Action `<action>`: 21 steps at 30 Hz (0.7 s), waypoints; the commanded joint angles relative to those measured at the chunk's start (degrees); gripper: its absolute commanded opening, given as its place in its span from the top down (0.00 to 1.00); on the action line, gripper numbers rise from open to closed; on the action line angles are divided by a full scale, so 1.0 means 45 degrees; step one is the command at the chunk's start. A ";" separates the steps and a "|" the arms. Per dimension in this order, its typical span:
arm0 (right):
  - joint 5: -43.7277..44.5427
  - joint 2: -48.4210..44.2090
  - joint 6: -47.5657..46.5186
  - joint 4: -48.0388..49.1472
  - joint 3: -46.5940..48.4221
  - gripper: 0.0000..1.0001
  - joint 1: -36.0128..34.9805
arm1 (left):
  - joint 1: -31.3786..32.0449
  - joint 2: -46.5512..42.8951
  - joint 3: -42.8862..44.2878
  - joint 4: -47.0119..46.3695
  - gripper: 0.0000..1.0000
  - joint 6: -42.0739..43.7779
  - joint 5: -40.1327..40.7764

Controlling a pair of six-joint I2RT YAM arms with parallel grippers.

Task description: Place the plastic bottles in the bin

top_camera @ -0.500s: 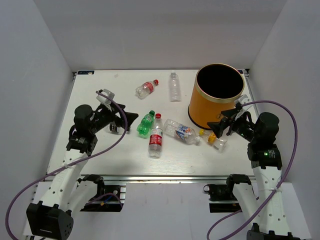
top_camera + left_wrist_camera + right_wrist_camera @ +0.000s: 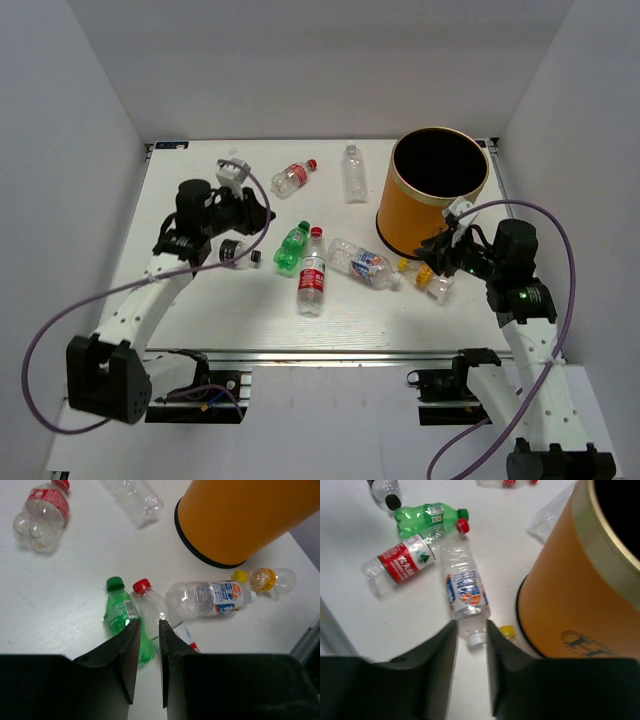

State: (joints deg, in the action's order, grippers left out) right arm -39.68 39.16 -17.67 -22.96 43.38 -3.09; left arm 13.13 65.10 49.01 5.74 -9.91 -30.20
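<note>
Poised left of the bin [image 2: 405, 225] with left gripper [image 2: 148, 625] slightly apart, empty, over the green bottle [image 2: 120, 617], likely lining up a grasp; same at the bin's foot with right gripper [image 2: 471, 625] by the blue-labelled bottle [image 2: 464, 587]; all plastic bottles [image 2: 312, 275] outside the bin.

Left wrist view: the bin [image 2: 240, 520] was cut off at 1 o'clock, rim unseen. The green bottle [image 2: 119, 615] lost part of its lower side behind the left gripper [image 2: 148, 624].

Right wrist view: the yellow-capped bottle [image 2: 507, 631] showed its cap only, the body hidden behind the right gripper [image 2: 471, 625]. The bin's logo [image 2: 580, 642] was too blurred to read.
</note>
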 commanded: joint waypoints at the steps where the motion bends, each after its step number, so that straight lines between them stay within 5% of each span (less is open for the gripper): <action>1: 0.0672 0.0263 -0.0878 -0.0425 0.0420 0.54 -0.0620 | 0.0578 0.1095 0.1760 0.1142 0.69 0.0619 0.1276; 3: 0.1410 0.0302 -0.0859 -0.0308 0.0381 0.37 -0.1107 | 0.1144 0.2559 0.3258 0.2078 0.51 0.1125 0.2720; 5: 0.1785 0.0419 -0.0781 -0.0269 0.0400 0.33 -0.1439 | 0.1650 0.3788 0.4956 0.2726 0.13 0.1768 0.3968; 7: 0.2157 0.0478 -0.0858 -0.0327 0.0439 0.22 -0.1753 | 0.1945 0.5858 0.6056 0.3428 0.01 0.2395 0.4733; 14: 0.2880 0.0693 -0.1112 -0.0659 0.0381 0.14 -0.2925 | 0.1967 1.1848 1.2069 0.6374 0.00 0.5170 0.6960; 21: 0.3874 0.0615 -0.1132 -0.0484 0.0107 0.14 -0.3863 | 0.1829 1.4339 1.6175 0.6713 0.00 0.5873 0.7374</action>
State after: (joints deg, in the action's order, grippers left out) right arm -25.45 42.50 -21.93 -26.04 43.40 -19.18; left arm 21.80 131.28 115.59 33.32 13.52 0.34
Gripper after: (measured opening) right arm 0.858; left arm 0.997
